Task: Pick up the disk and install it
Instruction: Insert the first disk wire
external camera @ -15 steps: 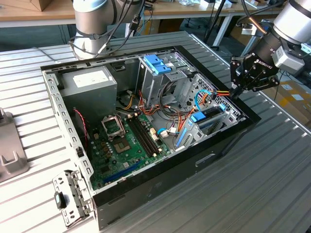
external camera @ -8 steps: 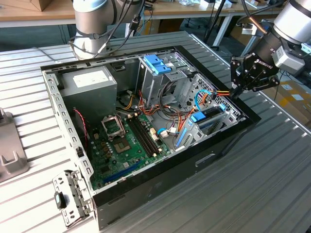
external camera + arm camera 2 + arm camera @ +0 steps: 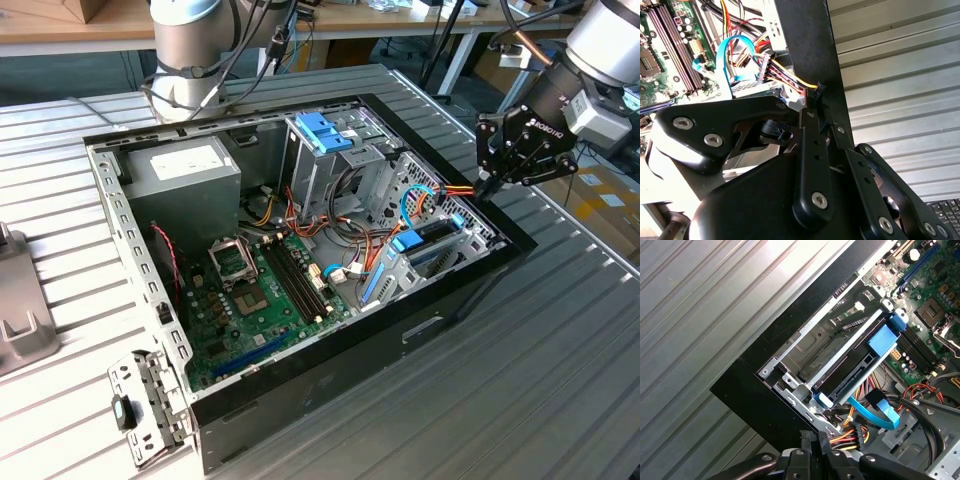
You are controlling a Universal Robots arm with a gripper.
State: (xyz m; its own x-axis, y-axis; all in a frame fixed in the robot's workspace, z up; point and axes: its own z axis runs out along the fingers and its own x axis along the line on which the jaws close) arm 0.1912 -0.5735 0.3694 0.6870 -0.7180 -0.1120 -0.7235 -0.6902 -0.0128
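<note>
The disk [image 3: 432, 243] stands on edge in the drive bay at the corner of the open computer case [image 3: 300, 375] nearest the exterior view's right. In the first wrist view the disk [image 3: 882, 341] shows a light blue carrier along a long dark body, set between the bay's metal walls. My gripper [image 3: 490, 186] hovers just above the case rim beside that bay. Its fingers are shut and apart from the disk, with a bundle of wires held between them. In both wrist views the gripper [image 3: 815, 437] [image 3: 817, 95] has its tips around the bundle of red, yellow and black wires [image 3: 847, 437].
A darker blue latch on a grey cage [image 3: 325, 130] sits at the back of the case, near the power supply [image 3: 185, 170]. The motherboard [image 3: 260, 290] fills the floor. The arm's base [image 3: 195, 50] stands behind. A loose metal bracket [image 3: 145, 400] lies on the slatted table [image 3: 560, 380].
</note>
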